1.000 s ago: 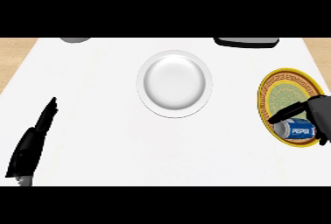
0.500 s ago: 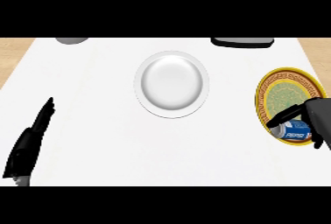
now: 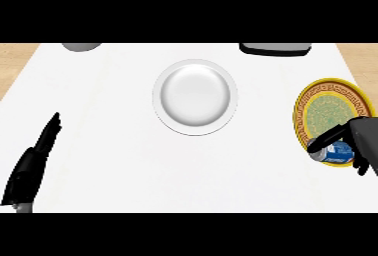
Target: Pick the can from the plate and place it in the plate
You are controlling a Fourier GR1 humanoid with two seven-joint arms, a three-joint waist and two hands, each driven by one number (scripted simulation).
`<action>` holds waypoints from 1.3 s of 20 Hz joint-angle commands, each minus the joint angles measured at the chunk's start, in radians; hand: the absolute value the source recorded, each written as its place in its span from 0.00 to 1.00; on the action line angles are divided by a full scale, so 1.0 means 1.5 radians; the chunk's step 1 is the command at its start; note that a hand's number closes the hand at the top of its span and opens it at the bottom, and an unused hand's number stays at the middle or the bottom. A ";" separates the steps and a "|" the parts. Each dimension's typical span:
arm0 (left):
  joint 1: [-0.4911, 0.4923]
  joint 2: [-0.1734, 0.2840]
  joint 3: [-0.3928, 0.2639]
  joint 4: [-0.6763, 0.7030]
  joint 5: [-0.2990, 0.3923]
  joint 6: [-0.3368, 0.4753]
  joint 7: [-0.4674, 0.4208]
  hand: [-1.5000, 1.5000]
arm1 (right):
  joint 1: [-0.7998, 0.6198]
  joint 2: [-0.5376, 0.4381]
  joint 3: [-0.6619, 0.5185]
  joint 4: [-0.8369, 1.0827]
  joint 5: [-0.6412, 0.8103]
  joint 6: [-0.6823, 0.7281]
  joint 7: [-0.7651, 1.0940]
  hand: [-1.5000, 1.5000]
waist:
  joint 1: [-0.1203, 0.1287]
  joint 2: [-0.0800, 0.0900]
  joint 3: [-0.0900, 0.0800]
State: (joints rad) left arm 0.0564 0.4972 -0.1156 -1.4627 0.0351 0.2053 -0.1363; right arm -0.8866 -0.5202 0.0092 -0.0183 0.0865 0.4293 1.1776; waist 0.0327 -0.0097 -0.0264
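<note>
A white table (image 3: 111, 150) fills most of the head view, and a strip of light wooden surface is seen along its left and right edges. Near the middle, a little toward the far side, a plain white plate (image 3: 195, 96) is laid on the table. At the right edge a second plate with a golden patterned rim (image 3: 325, 95) is seen, and the blue can (image 3: 338, 151) lies on its side on the near part of this plate. The right hand (image 3: 360, 141) is placed over the can (only a small blue and silver part of it stays visible), and its fingers are curled around the can, with one dark finger reaching to the can's left end. The left hand (image 3: 33, 162) is held near the lower left corner, well apart from both plates; its fingers are kept straight and together, pointing away from the robot, and nothing is held in them. At the far edge a grey rounded object (image 3: 81, 46) and a dark object with a pale underside (image 3: 275, 48) are partly cut off.
</note>
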 commanded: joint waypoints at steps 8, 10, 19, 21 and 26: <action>0.015 -0.005 0.012 0.006 -0.003 -0.002 -0.017 0.50 | 0.023 0.031 -0.018 0.012 -0.015 0.016 0.111 1.00 | -0.011 0.008 0.017; 0.014 -0.027 -0.011 0.000 -0.019 0.013 -0.001 0.50 | 0.025 0.043 -0.003 0.012 0.001 0.015 0.095 1.00 | -0.016 0.007 0.017; -0.003 -0.023 -0.011 0.003 -0.019 -0.004 -0.008 0.50 | -0.055 0.054 0.094 -0.137 0.100 0.092 -0.213 1.00 | 0.024 0.009 0.022; -0.013 -0.019 -0.017 0.000 -0.019 -0.014 -0.006 0.50 | -0.115 0.063 0.114 -0.206 0.118 0.081 -0.290 1.00 | 0.055 0.003 0.026; -0.016 -0.026 -0.026 0.002 -0.019 -0.019 -0.007 0.50 | -0.158 0.029 0.182 -0.343 0.184 0.041 -0.501 1.00 | 0.054 0.017 0.027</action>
State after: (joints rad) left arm 0.0360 0.4626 -0.1453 -1.4611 0.0078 0.1843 -0.1451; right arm -1.0708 -0.4598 0.2144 -0.3865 0.2957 0.5179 0.6362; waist 0.1018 0.0013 0.0056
